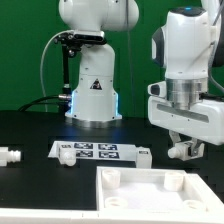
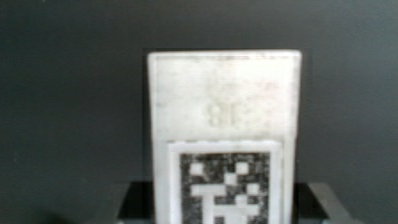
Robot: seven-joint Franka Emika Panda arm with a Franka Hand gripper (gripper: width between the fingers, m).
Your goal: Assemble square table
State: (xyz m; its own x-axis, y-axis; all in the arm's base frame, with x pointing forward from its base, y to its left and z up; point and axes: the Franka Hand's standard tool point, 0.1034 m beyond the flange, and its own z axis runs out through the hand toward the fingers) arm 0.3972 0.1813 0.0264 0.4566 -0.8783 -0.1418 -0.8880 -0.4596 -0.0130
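Your rounded white robot arm (image 1: pixel 185 45) has white-housed jaws.

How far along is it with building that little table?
Barely begun. The tabletop lies flat, and its visible corner sockets look empty. The end effector grips the held leg; a loose leg lies at the exterior view's left. Fitting every leg lies ahead.

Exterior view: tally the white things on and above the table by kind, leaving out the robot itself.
tabletop: 1
leg, gripped by the gripper: 1
small loose white parts, kind unclear: 3
marker board: 1
total: 6
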